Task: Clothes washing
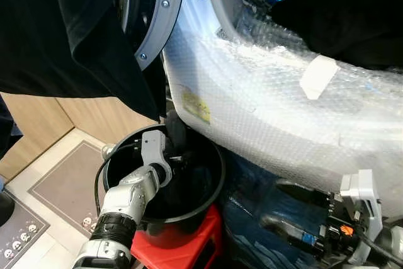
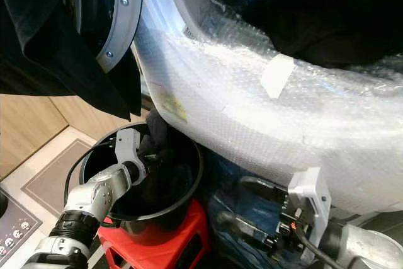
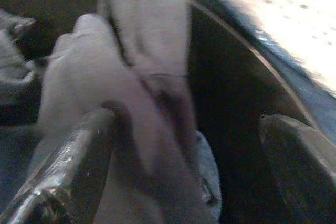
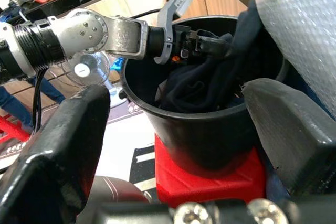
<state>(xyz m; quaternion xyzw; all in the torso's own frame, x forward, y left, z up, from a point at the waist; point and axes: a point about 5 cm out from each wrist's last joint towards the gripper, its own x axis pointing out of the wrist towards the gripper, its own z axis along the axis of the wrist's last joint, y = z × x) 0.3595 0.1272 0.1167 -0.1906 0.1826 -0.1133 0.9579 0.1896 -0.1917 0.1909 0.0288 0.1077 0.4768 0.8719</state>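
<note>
Left pincer (image 4: 210, 45) in bucket (image 1: 208, 200), spread around dark clothes (image 4: 205, 85); close deep before lifting. Right pincer (image 1: 296, 215) open, idle beside it.

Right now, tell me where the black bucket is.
The black bucket sits on a red stool at lower left, beside the bubble-wrapped washer, with the left gripper inside it.

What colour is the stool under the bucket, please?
Red; the plastic stool beneath the black bucket shows best in the right wrist view.
</note>
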